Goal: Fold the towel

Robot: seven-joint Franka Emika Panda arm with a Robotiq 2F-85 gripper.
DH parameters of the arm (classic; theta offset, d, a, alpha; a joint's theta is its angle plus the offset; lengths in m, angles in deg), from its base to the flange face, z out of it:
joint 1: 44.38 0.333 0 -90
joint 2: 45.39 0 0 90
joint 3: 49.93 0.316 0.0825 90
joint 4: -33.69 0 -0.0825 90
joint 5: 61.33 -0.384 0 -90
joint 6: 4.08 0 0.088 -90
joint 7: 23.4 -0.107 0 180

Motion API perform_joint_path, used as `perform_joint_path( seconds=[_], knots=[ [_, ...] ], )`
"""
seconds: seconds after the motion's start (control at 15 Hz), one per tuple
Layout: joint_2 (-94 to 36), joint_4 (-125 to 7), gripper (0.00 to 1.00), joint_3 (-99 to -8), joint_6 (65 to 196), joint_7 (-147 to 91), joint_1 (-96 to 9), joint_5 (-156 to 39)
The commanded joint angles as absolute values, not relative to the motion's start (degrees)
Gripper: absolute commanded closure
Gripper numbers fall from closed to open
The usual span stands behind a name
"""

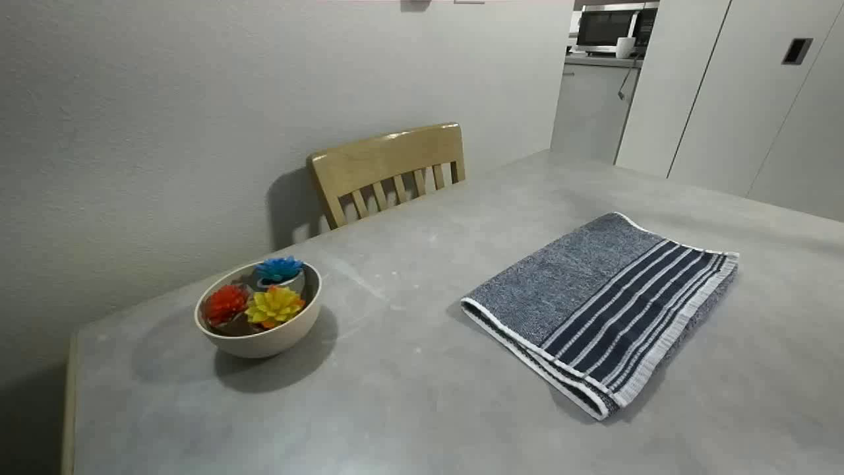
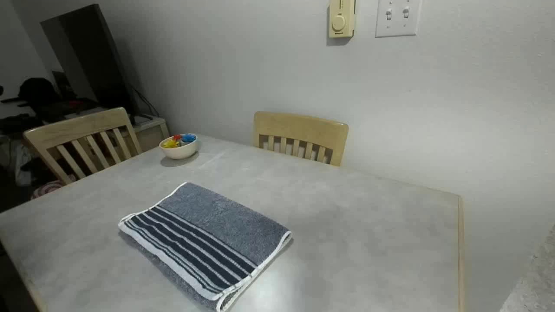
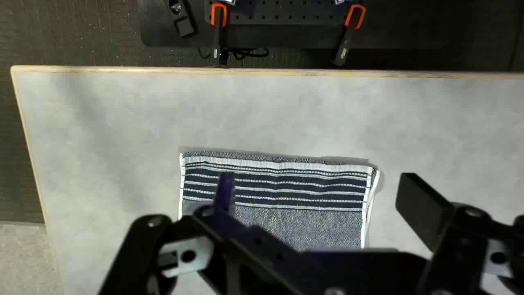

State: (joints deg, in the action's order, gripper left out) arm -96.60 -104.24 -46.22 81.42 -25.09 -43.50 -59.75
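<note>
Blue-grey, navy-striped rectangular terry towel [image 1: 597,307]: fold evenly, pinching all layers with black two-fingered claw [image 3: 318,186], empty, spread wide above it.

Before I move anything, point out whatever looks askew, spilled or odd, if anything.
The towel looks slightly askew: its layers don't line up at the striped end. Pale marks show on the table near the bowl; scuffs or residue, I can't tell.
</note>
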Motion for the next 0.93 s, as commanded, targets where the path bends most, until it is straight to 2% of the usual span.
perform_joint_path(
  seconds=[0.0,0.87],
  knots=[
    [-96.5,-104.1,0.0,-46.4,81.3,-25.3,-43.1,-59.6],
    [-84.5,-104.7,0.0,-46.9,88.5,-24.4,-40.8,-64.7]
  ],
)
